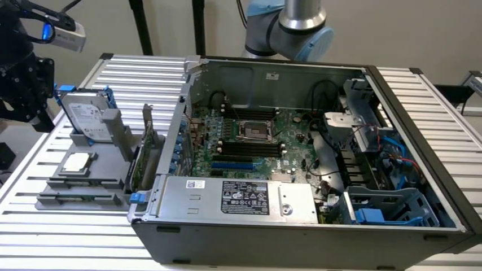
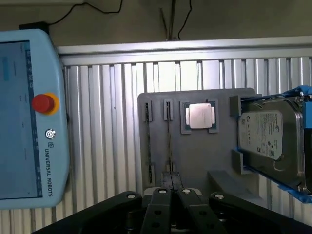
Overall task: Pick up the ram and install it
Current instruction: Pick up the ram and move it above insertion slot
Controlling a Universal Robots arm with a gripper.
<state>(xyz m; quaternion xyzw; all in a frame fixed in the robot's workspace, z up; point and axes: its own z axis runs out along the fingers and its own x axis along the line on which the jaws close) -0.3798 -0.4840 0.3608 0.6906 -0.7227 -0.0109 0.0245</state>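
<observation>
A robotics lab bench set up for computer assembly

An open computer case (image 1: 301, 240) sits on a ribbed aluminium table (image 1: 135, 68), with a Universal Robots arm (image 1: 297, 25) behind it. Beside the case, on the exterior view's left, a grey fixture (image 1: 83, 189) holds a hard drive (image 1: 84, 116) and the ram (image 2: 168, 136). A teach pendant (image 2: 29, 146) with a red stop button (image 2: 44, 103) lies on the table too.

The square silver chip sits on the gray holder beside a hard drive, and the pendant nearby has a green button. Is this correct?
Not quite. The button on the pendant is red, not green; the wrist view shows it. The rest holds: the square silver chip sits on the gray holder beside the hard drive.
</observation>
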